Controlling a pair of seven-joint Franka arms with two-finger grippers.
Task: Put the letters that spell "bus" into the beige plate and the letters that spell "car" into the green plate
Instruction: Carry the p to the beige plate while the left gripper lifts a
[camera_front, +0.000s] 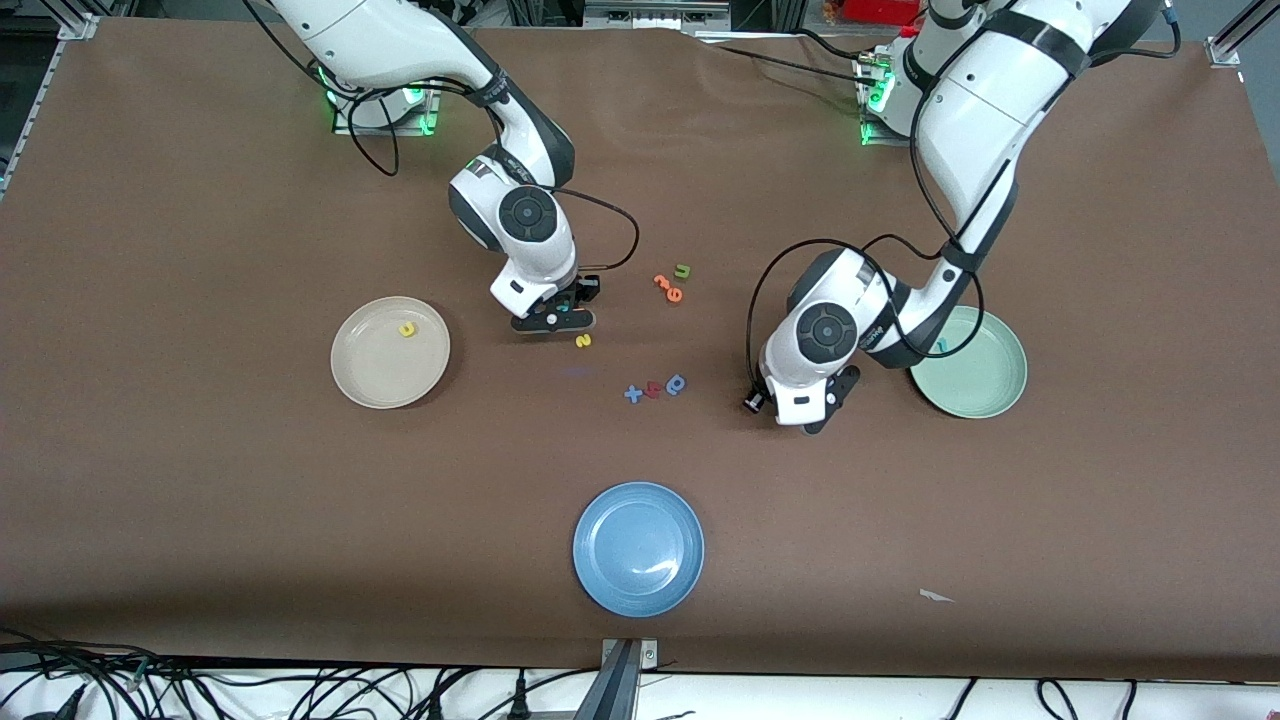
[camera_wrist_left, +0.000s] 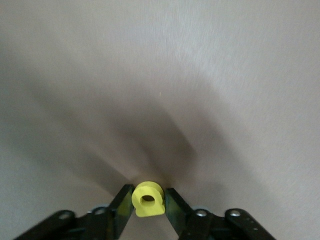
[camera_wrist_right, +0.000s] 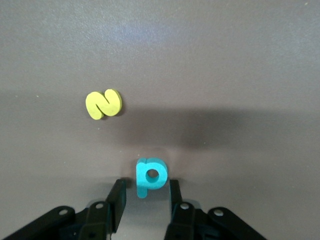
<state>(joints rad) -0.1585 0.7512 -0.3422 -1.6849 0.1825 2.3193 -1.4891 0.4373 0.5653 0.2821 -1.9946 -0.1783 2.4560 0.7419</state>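
My left gripper (camera_wrist_left: 148, 202) is closing on a yellow "a" (camera_wrist_left: 156, 192), with both fingers touching its sides. In the front view this gripper (camera_front: 825, 410) is low over the table beside the green plate (camera_front: 985, 395), and the "a" is hidden under it. A small teal piece (camera_front: 941, 347) lies in that plate, partly hidden by the arm. My right gripper (camera_front: 555, 318) is low beside the beige plate (camera_front: 375, 385), which holds a yellow "u" (camera_front: 406, 329). Its fingers (camera_wrist_right: 146, 187) stand open around a teal "b" (camera_wrist_right: 141, 180), with a gap on one side. A yellow "s" (camera_wrist_right: 103, 104) lies close by (camera_front: 583, 341).
Orange letters (camera_front: 667, 287) and a green "u" (camera_front: 682, 270) lie mid-table between the arms. A blue and red cluster (camera_front: 653, 388) sits nearer the camera. A blue plate (camera_front: 638, 548) stands near the front edge, and a white scrap (camera_front: 935, 596) toward the left arm's end.
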